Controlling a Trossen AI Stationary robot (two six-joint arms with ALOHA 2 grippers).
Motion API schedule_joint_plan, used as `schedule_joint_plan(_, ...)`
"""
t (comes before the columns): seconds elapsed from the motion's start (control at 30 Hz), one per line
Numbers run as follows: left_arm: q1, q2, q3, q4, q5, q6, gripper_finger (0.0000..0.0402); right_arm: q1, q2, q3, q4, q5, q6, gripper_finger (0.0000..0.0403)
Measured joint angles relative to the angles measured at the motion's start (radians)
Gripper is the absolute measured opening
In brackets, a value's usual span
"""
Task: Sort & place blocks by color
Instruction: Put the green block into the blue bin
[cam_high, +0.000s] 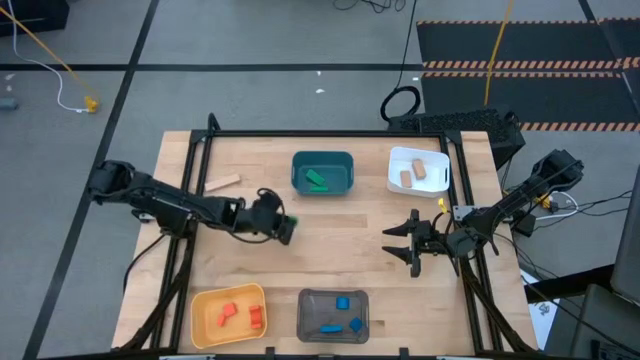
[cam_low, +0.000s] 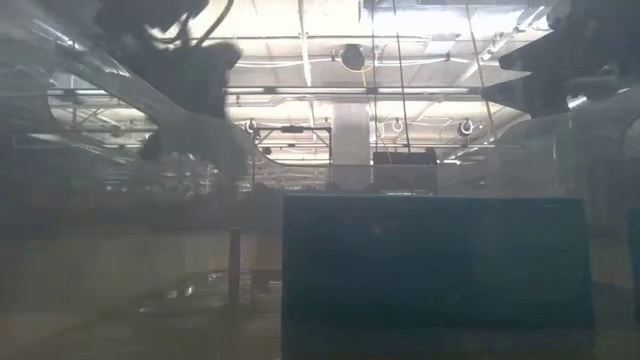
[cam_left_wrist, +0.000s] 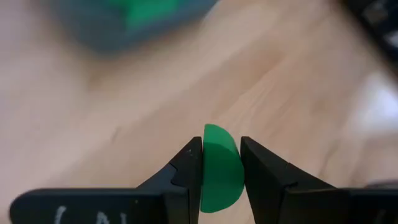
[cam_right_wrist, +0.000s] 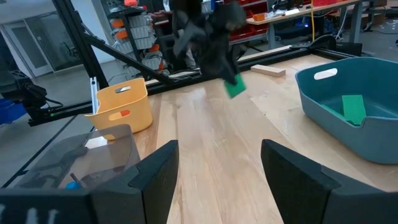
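My left gripper (cam_high: 287, 226) hangs above the table's middle, left of centre, shut on a green half-round block (cam_left_wrist: 221, 167); the right wrist view shows that block (cam_right_wrist: 235, 86) lifted off the wood. The teal bin (cam_high: 322, 172) at the far side holds a green block (cam_high: 317, 180). My right gripper (cam_high: 408, 243) waits open at the table's right. Red-orange blocks (cam_high: 240, 315) lie in the yellow bin (cam_high: 228, 313), blue blocks (cam_high: 341, 314) in the grey bin (cam_high: 333, 313), tan blocks (cam_high: 413, 173) in the white bin (cam_high: 418, 170). A tan block (cam_high: 222, 183) lies on the table, far left. My left gripper pinches the green half-round block by its flat side and its curved side between the two fingers. The block sticks out past the fingertips (cam_left_wrist: 189, 163). The block is lifted clear of the table.
Bare wood lies between the four bins in the table's middle. A black frame (cam_high: 300, 133) runs along the table's far edge and sides. In the low view the grey bin's wall (cam_low: 430, 270) fills the foreground.
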Motion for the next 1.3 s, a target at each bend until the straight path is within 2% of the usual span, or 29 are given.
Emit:
schedule_joint_plan(0.23,0.112,0.0,0.0,0.29,-0.006,0.25,0.0093,0.0,0.0,0.0,0.0,0.0,0.0,0.0222)
schedule_joint_plan(0.6,0.309,0.0,0.0,0.37,-0.007,0.448,0.0093,0.0,0.0,0.0,0.0,0.0,0.0,0.0222)
schedule_joint_plan(0.83,0.399,0.0,0.0,0.368,-0.007,0.467,0.0093,0.0,0.0,0.0,0.0,0.0,0.0,0.0222)
schedule_joint_plan(1.07,0.431,0.0,0.0,0.368,-0.004,0.457,0.0094,0.0,0.0,0.0,0.0,0.0,0.0,0.0222)
schedule_joint_plan(1.3,0.431,0.001,0.0,0.335,-0.002,0.449,0.0127,0.0,0.0,0.0,0.0,0.0,0.0,0.0222)
